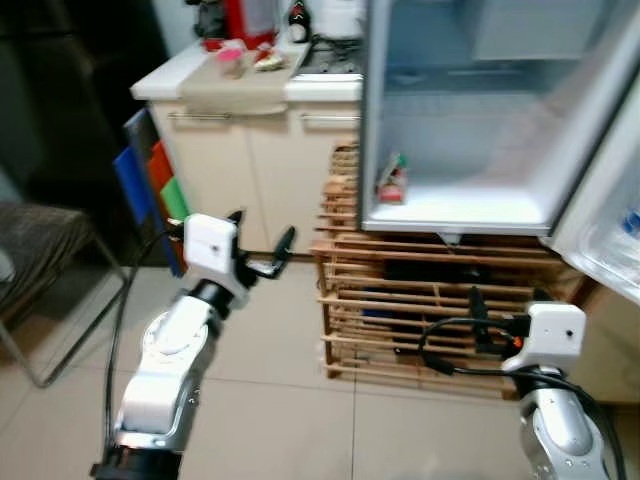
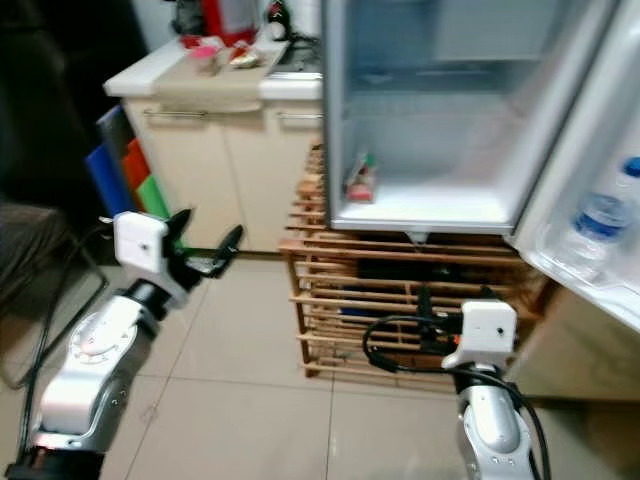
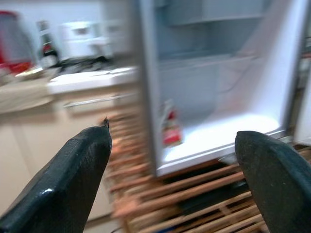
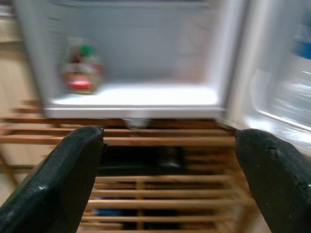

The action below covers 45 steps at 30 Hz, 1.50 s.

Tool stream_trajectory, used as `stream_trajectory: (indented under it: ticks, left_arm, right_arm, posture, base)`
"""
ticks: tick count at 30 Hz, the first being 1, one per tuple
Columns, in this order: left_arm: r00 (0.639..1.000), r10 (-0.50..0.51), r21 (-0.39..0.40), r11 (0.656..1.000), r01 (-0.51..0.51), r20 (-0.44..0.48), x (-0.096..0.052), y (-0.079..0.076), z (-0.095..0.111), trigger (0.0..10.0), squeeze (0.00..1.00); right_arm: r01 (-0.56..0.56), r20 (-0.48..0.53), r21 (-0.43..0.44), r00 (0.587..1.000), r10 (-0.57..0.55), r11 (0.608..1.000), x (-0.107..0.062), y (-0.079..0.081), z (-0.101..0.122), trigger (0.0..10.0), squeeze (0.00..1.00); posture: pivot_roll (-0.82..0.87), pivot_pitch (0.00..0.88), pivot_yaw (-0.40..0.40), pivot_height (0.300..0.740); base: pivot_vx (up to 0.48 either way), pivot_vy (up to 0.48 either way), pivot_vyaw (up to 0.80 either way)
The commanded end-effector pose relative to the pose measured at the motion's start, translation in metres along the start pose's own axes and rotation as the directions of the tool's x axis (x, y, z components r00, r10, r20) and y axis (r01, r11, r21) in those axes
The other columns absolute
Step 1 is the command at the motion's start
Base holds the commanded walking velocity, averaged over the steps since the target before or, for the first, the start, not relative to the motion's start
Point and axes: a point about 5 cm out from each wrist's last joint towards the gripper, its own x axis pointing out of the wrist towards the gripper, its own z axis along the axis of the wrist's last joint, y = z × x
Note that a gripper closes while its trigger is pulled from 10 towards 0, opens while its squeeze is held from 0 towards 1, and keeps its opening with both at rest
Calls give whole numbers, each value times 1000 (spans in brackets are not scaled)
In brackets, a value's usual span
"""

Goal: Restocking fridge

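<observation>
A small fridge (image 1: 470, 150) stands open on a wooden slatted rack (image 1: 390, 300). On its bottom shelf, at the left, stands a small red, white and green packet, which the wrist views show blurred (image 4: 80, 70). The open door on the right holds a water bottle (image 2: 600, 225) in its shelf. My left gripper (image 1: 262, 240) is raised left of the rack, open and empty, pointing toward the fridge. My right gripper (image 1: 478, 325) is low in front of the rack, open with nothing between its fingers (image 4: 63, 179).
A cream kitchen counter (image 1: 250, 90) left of the fridge carries a red appliance (image 1: 248, 20) and small items. Coloured boards (image 1: 150, 180) lean against the cabinet. A metal-legged chair (image 1: 40, 250) stands at the far left. Tiled floor lies between me and the rack.
</observation>
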Motion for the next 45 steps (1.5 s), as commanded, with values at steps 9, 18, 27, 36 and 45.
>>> stream_trajectory:
  ticks: [9,18,27,36,45]
  left_arm:
    - [1000,26,3,1000,-26,1,-3,8,0,10000,0]
    - [999,32,9,999,-32,0,-3,9,-1,10000,0]
    - [1000,29,-17,999,-29,9,-1,9,0,10000,0]
    - [1000,31,-8,999,-31,-4,1,8,-1,10000,0]
    - [999,32,-6,999,-32,-11,2,8,-2,10000,0]
  right_arm:
    - [-69,-4,-28,998,69,997,-6,6,-1,10000,0]
    - [-80,-157,-63,985,70,995,-25,-10,-36,10000,0]
    - [-68,-214,-51,975,56,996,-30,-21,-64,10000,0]
    - [-44,-172,-27,984,38,999,-20,-28,-68,10000,0]
    - [-58,-150,-24,987,54,998,-10,-21,-67,10000,0]
  posture:
    - [-130,0,85,740]
    - [-136,0,95,740]
    - [-144,0,101,740]
    - [-144,0,97,740]
    - [-144,0,96,740]
  base:
    - [281,-268,0]
    - [0,0,0]
    - [0,0,0]
    - [0,0,0]
    - [-193,-162,0]
